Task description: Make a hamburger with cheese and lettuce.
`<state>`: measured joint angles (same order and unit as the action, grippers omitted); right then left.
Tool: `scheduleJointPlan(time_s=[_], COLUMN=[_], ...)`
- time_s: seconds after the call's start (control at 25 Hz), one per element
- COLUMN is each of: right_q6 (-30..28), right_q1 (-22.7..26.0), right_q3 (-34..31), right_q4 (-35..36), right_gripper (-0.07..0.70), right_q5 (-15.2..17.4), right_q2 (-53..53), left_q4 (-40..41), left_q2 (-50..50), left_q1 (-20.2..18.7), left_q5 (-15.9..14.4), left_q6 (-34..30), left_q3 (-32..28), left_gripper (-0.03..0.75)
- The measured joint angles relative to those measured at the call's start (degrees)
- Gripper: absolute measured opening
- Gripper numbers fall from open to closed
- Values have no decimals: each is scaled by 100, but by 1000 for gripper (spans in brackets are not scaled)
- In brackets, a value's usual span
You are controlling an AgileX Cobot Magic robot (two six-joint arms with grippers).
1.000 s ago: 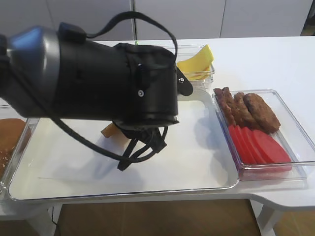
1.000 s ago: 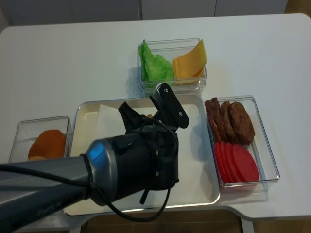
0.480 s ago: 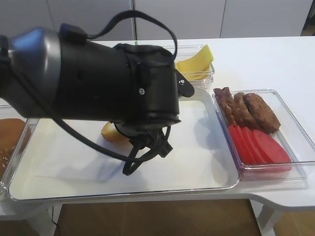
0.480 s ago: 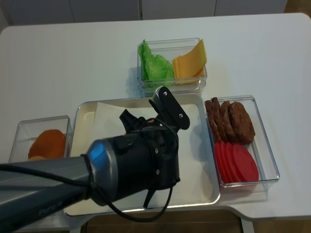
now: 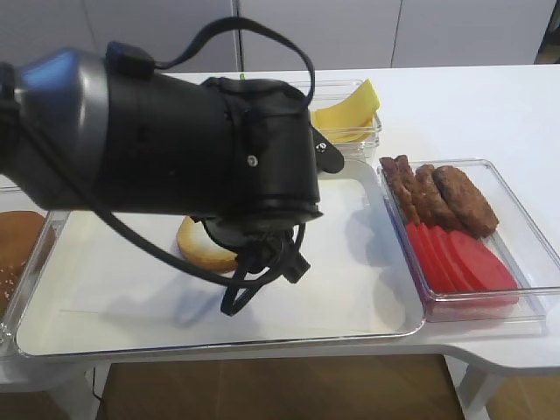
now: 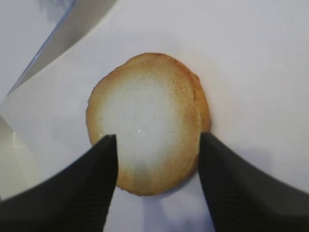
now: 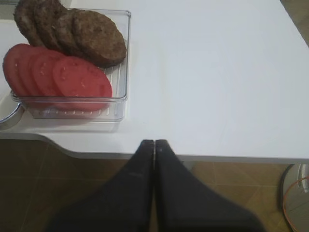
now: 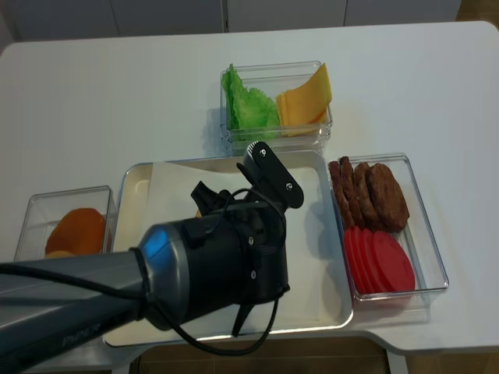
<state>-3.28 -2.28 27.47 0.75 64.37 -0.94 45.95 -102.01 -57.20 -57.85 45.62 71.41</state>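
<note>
The hamburger is only a round bun half (image 6: 147,121) lying flat, pale cut face up, on the white paper of the tray (image 5: 367,315); it also shows under the left arm as bun half (image 5: 199,249). My left gripper (image 6: 158,140) is open just above it, one black finger on each side of its near rim. The cheese (image 8: 304,97) and lettuce (image 8: 248,105) share a clear box behind the tray; the cheese (image 5: 348,109) stands fanned. My right gripper (image 7: 154,142) is shut and empty over the table's front edge.
A clear box of brown patties and red slices (image 5: 455,236) stands right of the tray, seen close as the box (image 7: 72,58). Another clear box with bun tops (image 8: 74,230) sits at the left. The bulky left arm (image 5: 175,140) hides much of the tray.
The left gripper's jaws have spread apart. The bun half, tilted under the arm a second ago, now lies flat on the tray. The right gripper has not moved.
</note>
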Motion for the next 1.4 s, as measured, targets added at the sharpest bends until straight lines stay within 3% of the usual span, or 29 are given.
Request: scheduleJointPlan(time_s=[0.2, 0.44, 0.6, 0.76, 1.08, 1.4], right_q6=[0, 0, 0, 0, 0, 0], right_q1=[0, 0, 0, 0, 0, 0], right_q3=[0, 0, 0, 0, 0, 0], right_q4=[0, -10, -10, -10, -10, -10], right_gripper=[-4, -4, -4, -4, -4, -4], right_q5=[0, 0, 0, 0, 0, 0], right_q2=[0, 0, 0, 0, 0, 0], left_q4=[-232, -922, -1603, -2499, -4230, -4652], left_q2=[12, 311, 628, 927, 1431, 1912], left_q1=[0, 26, 331, 968, 2810, 4703], left_q5=[0, -75, -177, -437, -842, -1277], left_q6=[-246, -1377, -2136, -2942, -4245, -4803], left_q3=[11, 312, 710, 970, 996, 958], left_gripper=[403, 404, 404, 404, 404, 403])
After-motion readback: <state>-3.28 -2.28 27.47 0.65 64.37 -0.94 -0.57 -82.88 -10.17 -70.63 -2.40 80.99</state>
